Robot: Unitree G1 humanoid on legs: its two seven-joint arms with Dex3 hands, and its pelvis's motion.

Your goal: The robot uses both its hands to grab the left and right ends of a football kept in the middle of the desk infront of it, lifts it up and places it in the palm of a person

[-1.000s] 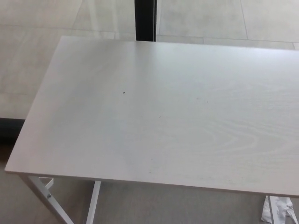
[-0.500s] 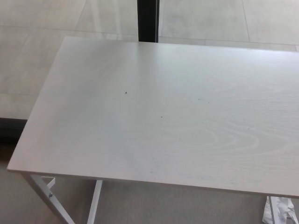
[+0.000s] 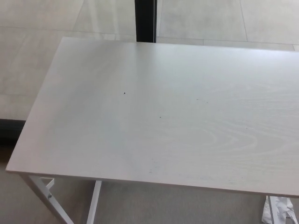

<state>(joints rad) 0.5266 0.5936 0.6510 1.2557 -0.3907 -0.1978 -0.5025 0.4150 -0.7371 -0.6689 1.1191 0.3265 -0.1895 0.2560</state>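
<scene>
Across most of the head view stretches a pale, wood-grain tabletop (image 3: 187, 116), its near edge running along the bottom of the picture and its far edge lying close to the top. Its surface shows faint curved grain toward the right and a few tiny dark specks (image 3: 124, 92) near the middle (too small to tell what they are). Below the near left corner, white metal legs (image 3: 46, 193) slant down toward a grey floor (image 3: 177, 205), and a second white strut stands just beside them to the right. At the near right, under the tabletop's edge, a small crumpled white thing (image 3: 279, 210) lies on the floor; what it is cannot be told. Beyond the far edge, large light floor tiles (image 3: 42, 23) spread out, and a dark upright post (image 3: 145, 21) rises at the far middle, meeting the tabletop's far edge. Neither robot hand shows in the picture, so whether their fingers are apart or together cannot be told. The football does not show anywhere, either.
</scene>
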